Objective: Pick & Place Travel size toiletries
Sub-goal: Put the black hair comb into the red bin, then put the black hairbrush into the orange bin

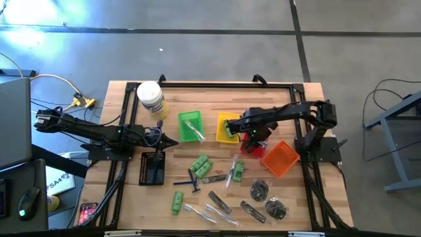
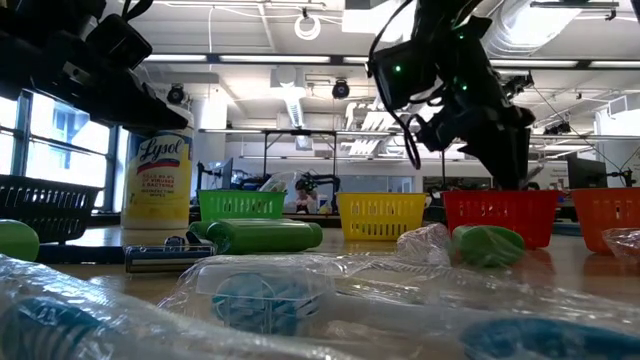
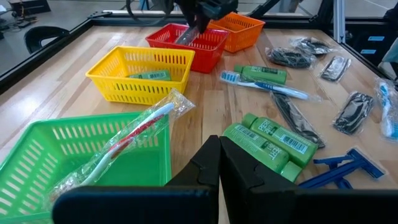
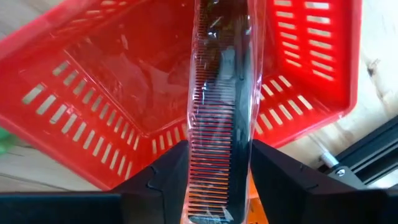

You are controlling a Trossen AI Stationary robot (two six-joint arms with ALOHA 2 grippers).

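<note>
My right gripper hangs over the red basket, fingers pointing steeply down, part open around a dark comb in a clear wrapper. The left wrist view shows the same gripper above that basket. My left gripper waits shut at the table's left, between the green basket and the black basket. Green tubes, a blue razor, dark combs and round dark pouches lie on the near half of the table. My right gripper has the wrapped comb's upper end between its two open fingers. The fingers come from above, slanting down, and the comb runs on along them past their tips. It hangs down into the red basket; whether its lower end touches the bottom I cannot tell.
A yellow basket with a green tube stands left of the red one, an orange basket to its right. A wrapped toothbrush leans out of the green basket. A white jar with a yellow label stands far left.
</note>
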